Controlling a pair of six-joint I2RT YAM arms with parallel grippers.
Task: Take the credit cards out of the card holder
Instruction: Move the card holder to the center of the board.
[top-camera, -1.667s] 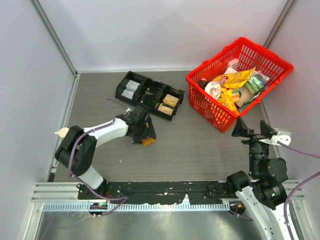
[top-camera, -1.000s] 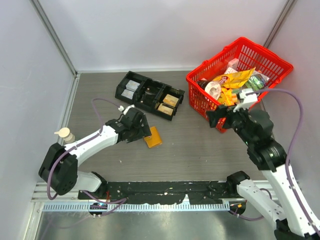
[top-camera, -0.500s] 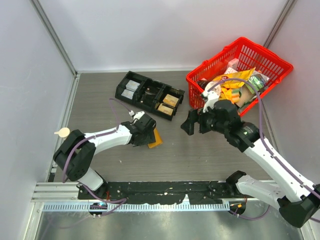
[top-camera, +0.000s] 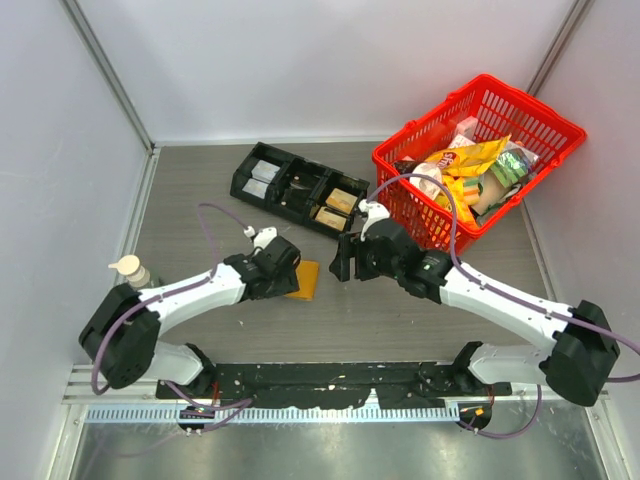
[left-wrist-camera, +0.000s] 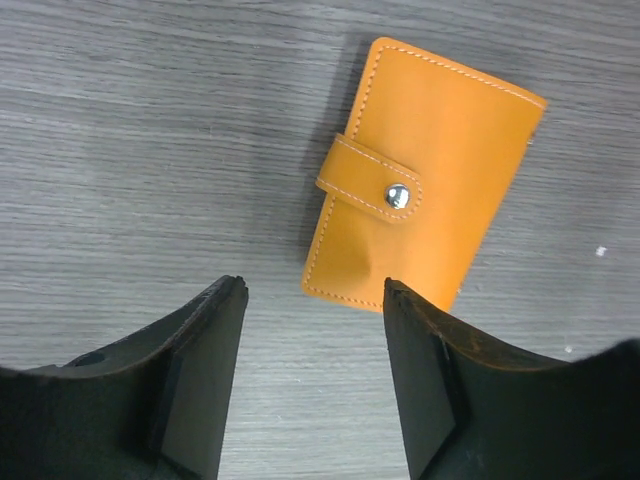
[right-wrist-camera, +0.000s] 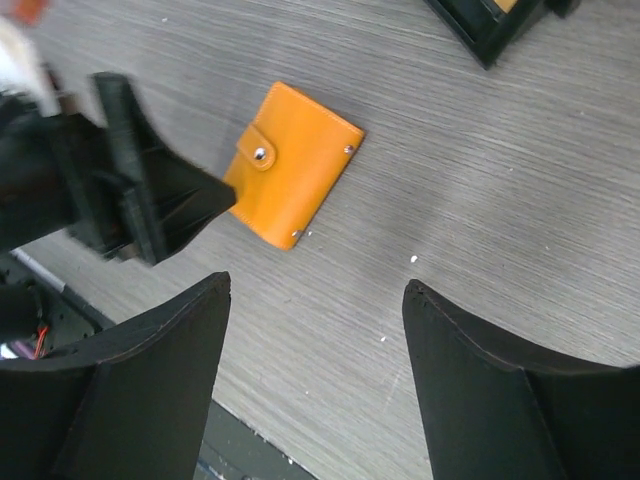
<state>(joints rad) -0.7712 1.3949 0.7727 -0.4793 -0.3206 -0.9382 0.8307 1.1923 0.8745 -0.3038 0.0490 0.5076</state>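
- Overhead view: card holder (top-camera: 304, 279) is lying flat on the surface (top-camera: 420, 310), low and left of centre in the frame, below the black tray (top-camera: 300, 188) and well apart from the red basket (top-camera: 420, 215). The left claw (top-camera: 284, 272) is hovering at its left edge, and the right claw (top-camera: 345, 258) is reaching in from the upper right, near it but apart.
- Left wrist view: the holder (left-wrist-camera: 425, 175) is sitting in the upper right, folded shut, with its tab (left-wrist-camera: 372, 190) snapped down. The left claw (left-wrist-camera: 312, 290) is standing moderately wide and gripping nothing, one fingertip just beside the holder's near edge.
- Right wrist view: the holder (right-wrist-camera: 295, 165) is showing upper centre. The right claw (right-wrist-camera: 318, 290) is gaping wide and carrying nothing.
- Progress, judging from this: nothing is done yet. No card is showing anywhere, so unsnapping, opening and pulling the cards out are all remaining.
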